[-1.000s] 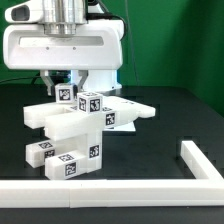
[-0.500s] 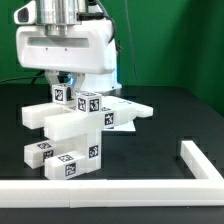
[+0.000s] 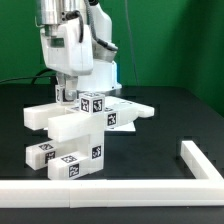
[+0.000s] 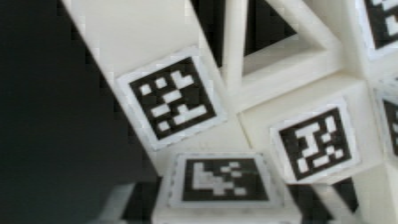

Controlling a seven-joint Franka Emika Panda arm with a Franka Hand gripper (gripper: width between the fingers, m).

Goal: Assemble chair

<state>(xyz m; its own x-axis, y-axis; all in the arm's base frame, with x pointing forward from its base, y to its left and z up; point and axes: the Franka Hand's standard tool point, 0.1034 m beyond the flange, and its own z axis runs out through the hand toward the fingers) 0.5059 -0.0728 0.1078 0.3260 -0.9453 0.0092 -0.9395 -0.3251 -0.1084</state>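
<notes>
- Black bench (image 3: 170, 115) carries the white blocky plastic chair (image 3: 78, 128), stacked near its middle, long seat panel running across.
- Black-and-white square tags only; no readable writing.
- Hand (image 3: 67, 93) at the topmost block; grip unclear.

The chair (image 3: 75, 135) looked like smooth white plastic with matt printed tags; the desk (image 3: 170, 115) was matt black.

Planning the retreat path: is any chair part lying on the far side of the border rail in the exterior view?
No: the chair stands wholly inside the border rail.
</notes>
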